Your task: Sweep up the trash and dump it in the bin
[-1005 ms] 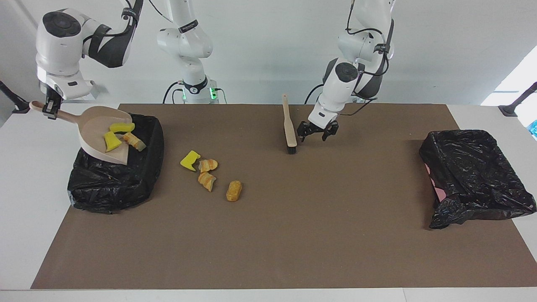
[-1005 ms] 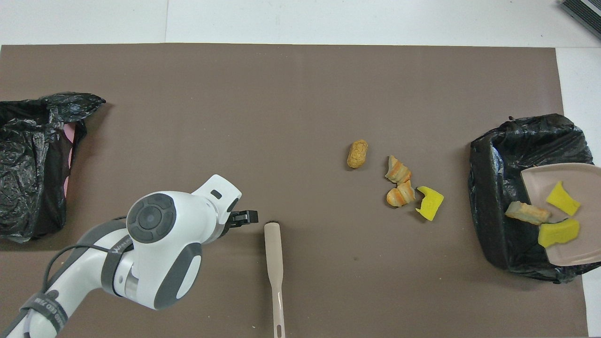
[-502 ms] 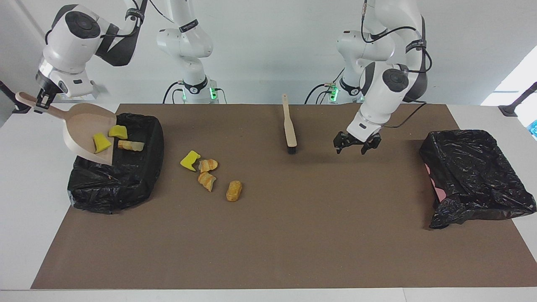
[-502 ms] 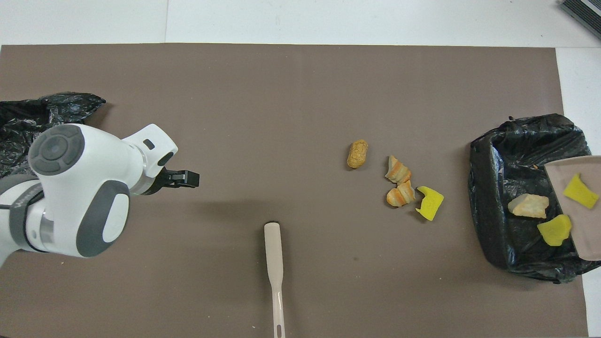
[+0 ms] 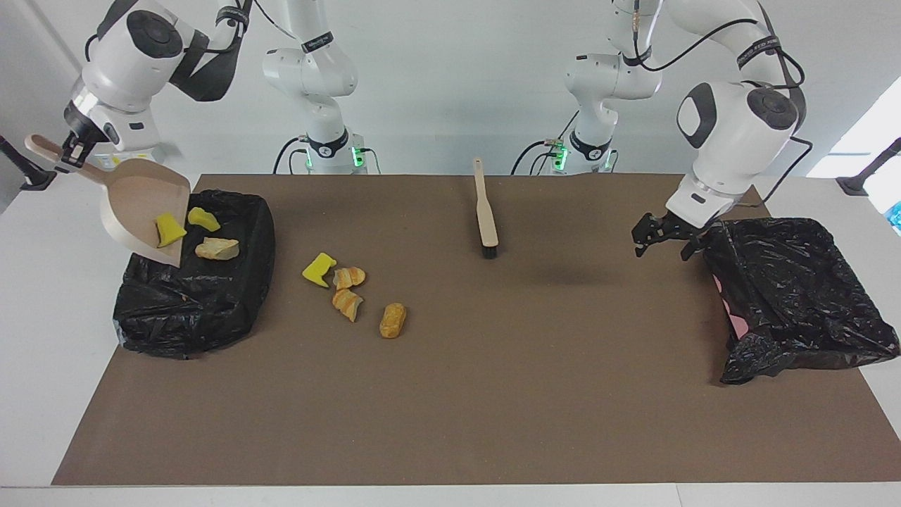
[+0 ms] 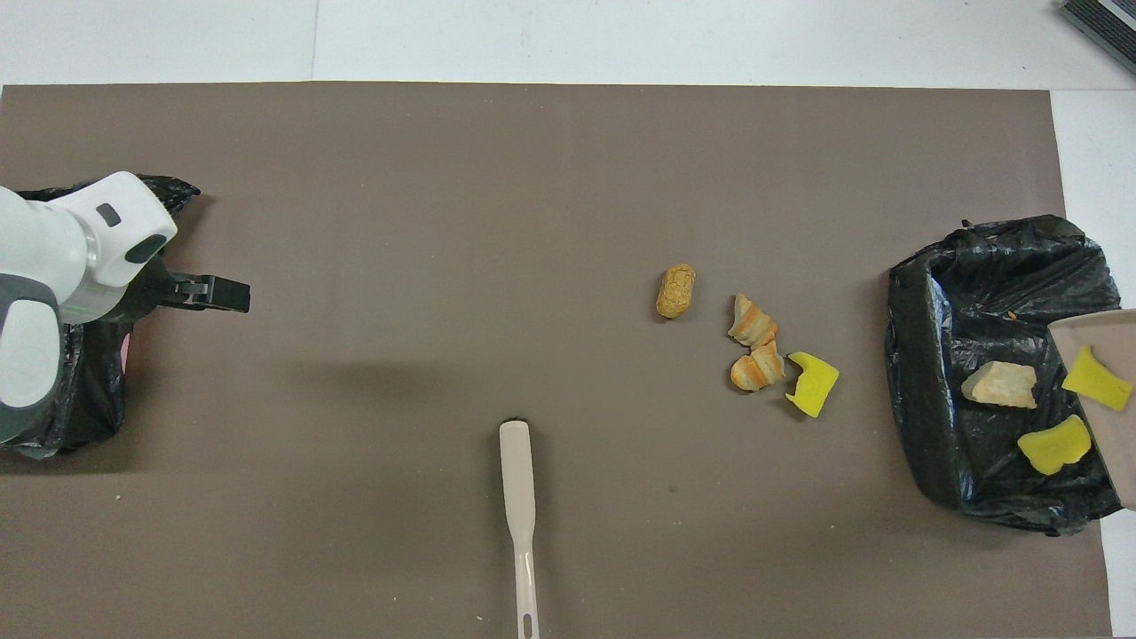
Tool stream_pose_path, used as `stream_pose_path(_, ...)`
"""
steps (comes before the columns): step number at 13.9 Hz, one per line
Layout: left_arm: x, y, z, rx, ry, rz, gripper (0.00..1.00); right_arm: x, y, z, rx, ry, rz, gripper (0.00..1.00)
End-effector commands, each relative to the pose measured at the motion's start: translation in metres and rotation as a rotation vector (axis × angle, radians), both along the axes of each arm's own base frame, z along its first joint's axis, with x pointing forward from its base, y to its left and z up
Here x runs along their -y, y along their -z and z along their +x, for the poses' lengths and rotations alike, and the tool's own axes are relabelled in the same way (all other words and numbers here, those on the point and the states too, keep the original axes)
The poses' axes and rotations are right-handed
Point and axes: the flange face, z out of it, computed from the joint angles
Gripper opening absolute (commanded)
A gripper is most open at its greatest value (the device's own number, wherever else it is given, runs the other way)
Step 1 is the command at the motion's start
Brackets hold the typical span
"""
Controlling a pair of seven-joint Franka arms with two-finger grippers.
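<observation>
You saw two glossy white arms with rounded joints capped by dark grey discs and grey bands. Black cables looped along their upper links, strapped on with black cuffs. Green lights glowed at both bases, top centre. The left gripper (image 5: 660, 241) and right gripper (image 5: 72, 150) were black.

High facing camera across the table, steep overhead camera above the robots, both sharing the brown mat (image 5: 493, 394)

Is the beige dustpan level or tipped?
Tipped: the beige dustpan slants mouth-down over the black-lined bin, one yellow sponge chunk at its lip.
</observation>
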Motion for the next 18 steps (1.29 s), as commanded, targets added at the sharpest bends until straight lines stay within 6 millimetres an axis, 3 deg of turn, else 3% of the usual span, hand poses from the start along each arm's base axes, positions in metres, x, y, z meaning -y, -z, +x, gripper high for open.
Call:
stream_pose_path(1,-0.020,-0.020,0.007,-0.017,0.001,0.020,1.00,-0.026,0.004,-0.026,0.024,-0.029,-0.053,0.00)
stream_pose_path(4,-0.032,-0.055,0.014,-0.054,-0.016,0.020,1.00,-0.037,0.008,-0.031,0.027,-0.032,-0.054,0.00)
stream_pose_path(6,-0.041,-0.068,0.014,-0.083,-0.032,0.016,1.00,-0.038,0.008,-0.038,0.035,-0.024,-0.053,0.00)
stream_pose_path(7,-0.041,-0.077,0.013,-0.086,-0.032,0.017,1.00,-0.037,0.006,-0.041,0.028,-0.007,-0.060,0.00)
stream_pose_path(9,-0.040,-0.093,0.009,-0.108,-0.041,0.011,1.00,-0.057,-0.012,-0.049,0.028,-0.002,-0.094,0.00)
stream_pose_path(11,-0.040,-0.097,0.006,-0.121,-0.052,0.016,1.00,-0.057,-0.030,-0.057,0.017,0.013,-0.088,0.00)
stream_pose_path(14,-0.040,-0.097,0.006,-0.118,-0.078,0.020,1.00,-0.060,-0.055,-0.058,0.058,0.034,0.070,0.00)
stream_pose_path(18,-0.034,-0.096,0.005,-0.116,-0.074,0.022,1.00,-0.078,-0.047,-0.052,0.155,0.127,0.263,0.00)
